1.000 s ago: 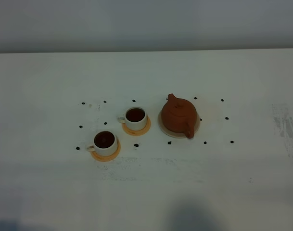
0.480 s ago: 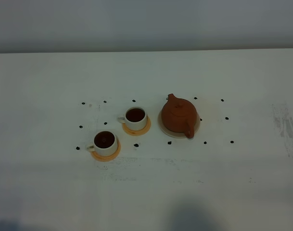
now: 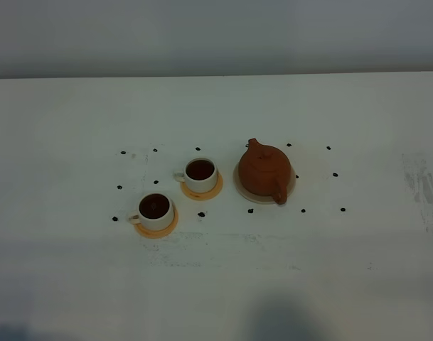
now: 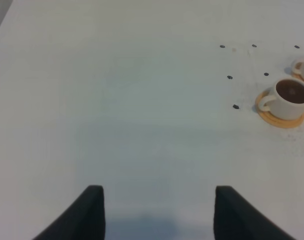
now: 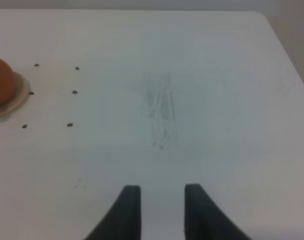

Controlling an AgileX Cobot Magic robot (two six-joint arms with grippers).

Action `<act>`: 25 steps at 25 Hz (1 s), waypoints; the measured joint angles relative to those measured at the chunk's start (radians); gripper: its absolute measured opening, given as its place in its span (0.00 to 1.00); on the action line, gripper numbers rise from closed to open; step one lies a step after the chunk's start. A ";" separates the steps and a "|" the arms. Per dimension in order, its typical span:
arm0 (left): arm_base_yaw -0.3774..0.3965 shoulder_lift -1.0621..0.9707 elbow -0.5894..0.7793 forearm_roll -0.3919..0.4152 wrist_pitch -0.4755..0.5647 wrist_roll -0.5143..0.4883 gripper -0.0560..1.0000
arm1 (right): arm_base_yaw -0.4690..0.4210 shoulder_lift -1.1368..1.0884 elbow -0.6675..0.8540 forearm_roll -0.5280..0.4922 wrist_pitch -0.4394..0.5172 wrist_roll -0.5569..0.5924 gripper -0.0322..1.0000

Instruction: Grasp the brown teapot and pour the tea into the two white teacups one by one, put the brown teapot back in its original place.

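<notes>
Teapot (image 3: 264, 172) sitting on saucer (image 3: 242, 189), at 3 o'clock from far teacup (image 3: 200, 174). Near teacup (image 3: 156, 210) at 8 o'clock from far one. Each on a coaster (image 3: 211, 192), on table (image 3: 74, 270).

Brown teapot (image 3: 264, 171) upright on its saucer (image 3: 293, 186) — both white teacups (image 3: 200, 175) (image 3: 156, 210) (on coasters) hold tea.

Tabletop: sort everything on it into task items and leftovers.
Task items: brown teapot on its cream saucer; rear white teacup and front white teacup, both holding tea.

Leftovers: orange coasters under the cups; small dark dots; scuffed patch.
</notes>
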 joint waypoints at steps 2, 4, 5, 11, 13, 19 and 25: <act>0.000 0.000 0.000 0.000 0.000 0.000 0.53 | 0.000 0.000 0.000 0.000 0.000 0.000 0.23; 0.000 0.000 0.000 0.000 0.000 0.000 0.53 | 0.000 0.000 0.000 0.000 0.000 0.000 0.23; 0.000 0.000 0.000 0.000 0.000 0.000 0.53 | 0.000 0.000 0.000 0.000 0.000 0.000 0.23; 0.000 0.000 0.000 0.000 0.000 0.000 0.53 | 0.000 0.000 0.001 0.000 0.000 0.000 0.23; 0.000 -0.001 0.000 0.000 0.000 0.000 0.53 | 0.000 0.000 0.001 0.000 0.000 0.000 0.23; 0.000 -0.001 0.000 0.000 0.000 0.000 0.53 | 0.000 0.000 0.001 0.000 0.000 0.000 0.23; 0.000 0.000 0.000 0.000 0.000 0.000 0.53 | 0.000 0.000 0.001 0.000 0.000 0.000 0.23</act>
